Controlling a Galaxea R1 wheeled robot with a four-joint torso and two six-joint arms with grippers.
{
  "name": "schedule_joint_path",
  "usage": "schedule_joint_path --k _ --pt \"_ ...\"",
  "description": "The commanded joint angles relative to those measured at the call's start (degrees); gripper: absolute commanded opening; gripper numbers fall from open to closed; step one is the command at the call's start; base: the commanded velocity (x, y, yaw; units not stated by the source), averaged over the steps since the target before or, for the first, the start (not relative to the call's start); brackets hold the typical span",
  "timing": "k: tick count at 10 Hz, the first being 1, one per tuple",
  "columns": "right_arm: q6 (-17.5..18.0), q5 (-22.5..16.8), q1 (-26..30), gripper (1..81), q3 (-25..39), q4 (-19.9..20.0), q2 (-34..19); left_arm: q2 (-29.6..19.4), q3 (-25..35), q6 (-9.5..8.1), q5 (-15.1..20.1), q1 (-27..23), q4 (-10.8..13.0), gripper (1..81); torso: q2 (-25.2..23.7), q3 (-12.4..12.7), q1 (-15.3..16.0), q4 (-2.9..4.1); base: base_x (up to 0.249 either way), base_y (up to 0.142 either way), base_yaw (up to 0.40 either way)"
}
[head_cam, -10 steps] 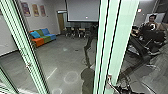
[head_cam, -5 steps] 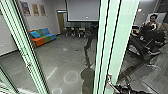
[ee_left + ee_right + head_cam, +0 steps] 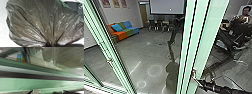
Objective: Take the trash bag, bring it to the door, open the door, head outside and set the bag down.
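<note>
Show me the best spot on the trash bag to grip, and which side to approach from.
I'd take the trash bag by its gathered neck, approaching from the neck end, in line with the creases. They converge there into a narrow bunch; the wide, puffed body looks thin and would likely slip or tear.

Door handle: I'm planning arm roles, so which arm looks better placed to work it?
Probably the right: the right arm reaches in close to the handle on the green frame, while the trash bag, bunched up close in the left wrist view, likely occupies the left.
</note>
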Motion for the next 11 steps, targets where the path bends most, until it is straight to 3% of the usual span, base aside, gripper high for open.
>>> schedule_joint_path --k 1,8,11 --pt "2.8 -7.4 4.7 81.1 -4.3 4.4 2.4 -0.9 -0.1 -0.03 4.0 -2.7 -0.8 1.0 0.0 0.1 0.1 0.00 0.000 0.000 0.000" --pt "2.9 -4.1 7.0 81.1 -4.8 5.4 2.2 -1.0 -0.1 -0.03 4.0 -2.4 -0.8 1.0 0.0 -0.7 0.2 0.00 0.000 0.000 0.000" --pt "3.4 -2.3 7.7 81.1 -4.9 5.5 2.2 -1.1 -0.1 -0.03 4.0 -2.2 -0.8 1.0 0.0 -3.7 0.2 0.00 0.000 0.000 0.000"
